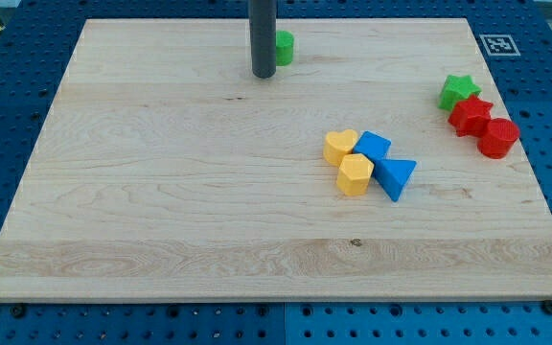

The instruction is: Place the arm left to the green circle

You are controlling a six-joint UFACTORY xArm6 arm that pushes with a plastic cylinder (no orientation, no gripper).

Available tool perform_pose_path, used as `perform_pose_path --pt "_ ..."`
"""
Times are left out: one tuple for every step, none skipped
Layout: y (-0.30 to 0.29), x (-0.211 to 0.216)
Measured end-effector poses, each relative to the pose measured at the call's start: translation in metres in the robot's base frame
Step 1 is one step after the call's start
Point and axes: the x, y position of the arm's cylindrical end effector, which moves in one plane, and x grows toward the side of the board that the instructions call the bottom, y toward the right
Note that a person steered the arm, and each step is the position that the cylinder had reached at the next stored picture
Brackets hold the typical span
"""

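The green circle (284,47) lies near the top edge of the wooden board (161,211), partly hidden behind my rod. My tip (264,74) rests on the board just to the view's left of the green circle and a little below it, close to it; I cannot tell if it touches.
A green star (459,91), a red star (471,115) and a red round block (498,138) cluster at the view's right. A yellow heart (340,147), a yellow hexagon (355,175), a blue block (374,148) and a blue triangle (395,177) sit together right of centre.
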Motion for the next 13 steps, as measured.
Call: perform_pose_path --pt "-0.001 -0.001" --pt "-0.001 -0.003" --pt "-0.001 -0.005" --pt "-0.001 -0.007" --pt "-0.001 -0.011" --pt "-0.002 -0.013" --pt "-0.008 -0.014" --pt "-0.012 -0.016" --pt "-0.012 -0.021" --pt "-0.006 -0.024" --pt "0.001 -0.024" --pt "0.003 -0.032" --pt "0.003 -0.033"
